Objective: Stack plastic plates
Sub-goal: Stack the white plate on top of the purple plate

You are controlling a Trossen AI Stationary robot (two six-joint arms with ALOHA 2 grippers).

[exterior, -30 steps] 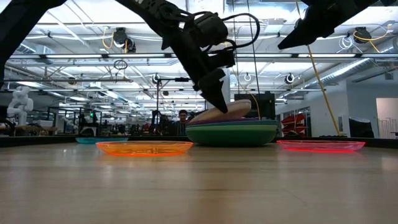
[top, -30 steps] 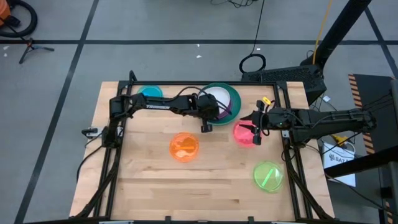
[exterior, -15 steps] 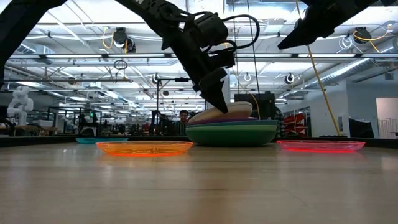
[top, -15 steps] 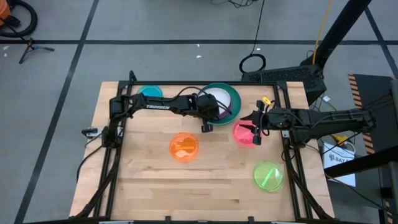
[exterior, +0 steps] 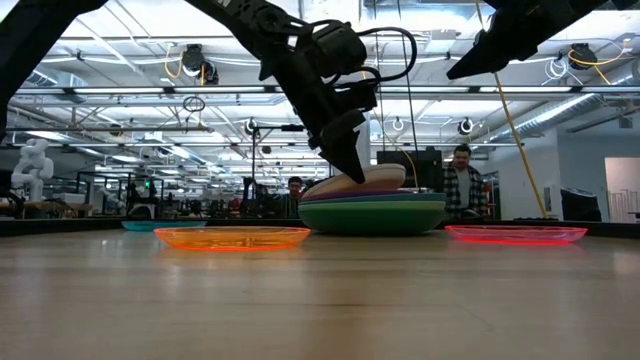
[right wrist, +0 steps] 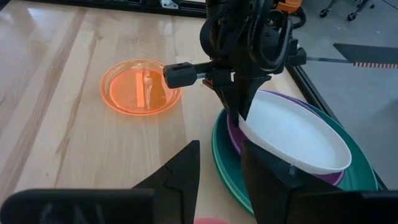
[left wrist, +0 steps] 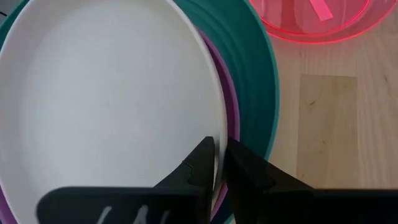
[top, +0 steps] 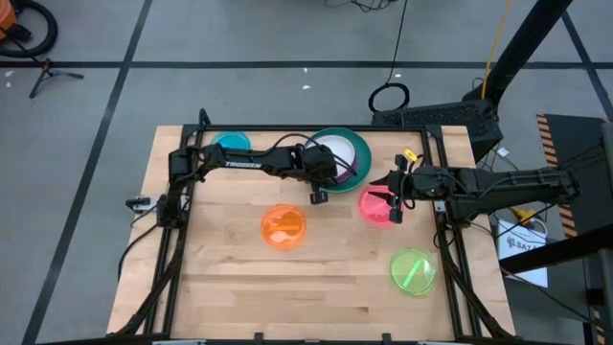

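A small white plate (left wrist: 106, 106) lies tilted on top of a stack, over a purple plate (left wrist: 231, 118) and a large teal one (left wrist: 258, 81), at the table's far middle (top: 359, 144). My left gripper (left wrist: 217, 158) is closed on the white plate's rim. My right gripper (right wrist: 221, 180) hangs open above the pink plate (top: 374, 207), touching nothing. On the table lie single orange (top: 283, 226), lime (top: 413, 271) and blue (top: 232, 144) plates. My left gripper has the white plate's rim (left wrist: 217, 140) between its two fingers, one finger inside the plate and one outside. The fingers slant down from the table's left. The plate sits tilted, its underside on the purple plate (right wrist: 233, 134).
The right arm reaches in from the table's right edge, close beside the stack. A black frame (top: 182, 192) runs along the table's left and right sides. Bare wood lies between the orange and lime plates. A person (exterior: 462, 180) stands beyond the far edge.
Neither arm has visibly moved, and the white plate stays tilted on the stack. In the low view a person has come into sight behind the table.
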